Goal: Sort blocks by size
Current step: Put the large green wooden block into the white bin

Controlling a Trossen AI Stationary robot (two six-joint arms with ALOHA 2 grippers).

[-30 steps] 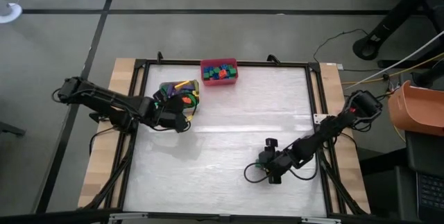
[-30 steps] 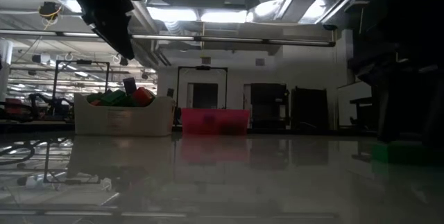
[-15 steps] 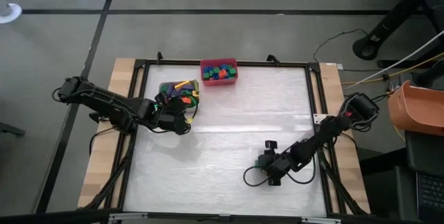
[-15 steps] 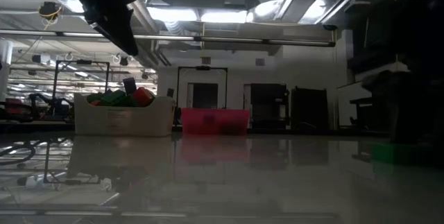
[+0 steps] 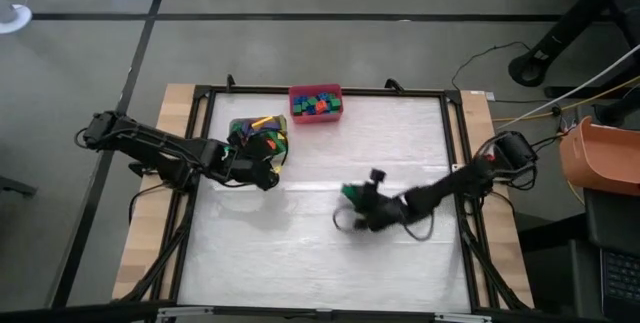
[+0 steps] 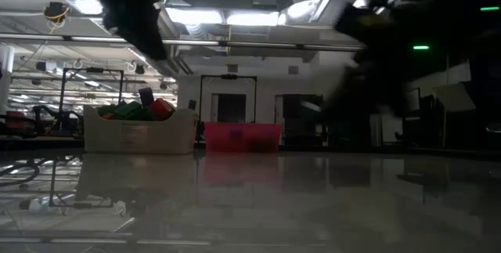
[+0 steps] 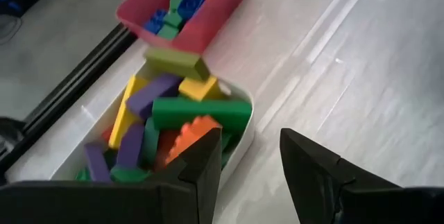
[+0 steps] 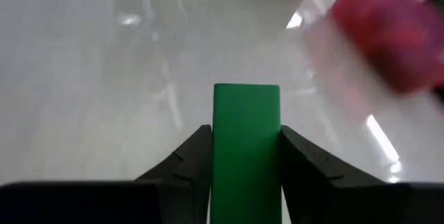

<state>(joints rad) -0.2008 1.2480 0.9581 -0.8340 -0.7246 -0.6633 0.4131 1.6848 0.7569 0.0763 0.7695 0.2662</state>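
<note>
At the far left of the table (image 5: pixel 320 263), the left gripper (image 7: pixel 250 165) is held just beside the white bin (image 5: pixel 262 135), at its near right corner; its fingers are parted with nothing between them. The white bin is heaped with long blocks (image 7: pixel 173 113) in green, purple, yellow and orange. Just to its right, at the far edge, the red bin (image 5: pixel 316 103) is filled with short squarish blocks (image 7: pixel 182 5). Near the middle of the table, the right gripper (image 8: pixel 246 158) is clamped on a green block (image 8: pixel 246 141), which is pinched between both fingers.
</note>
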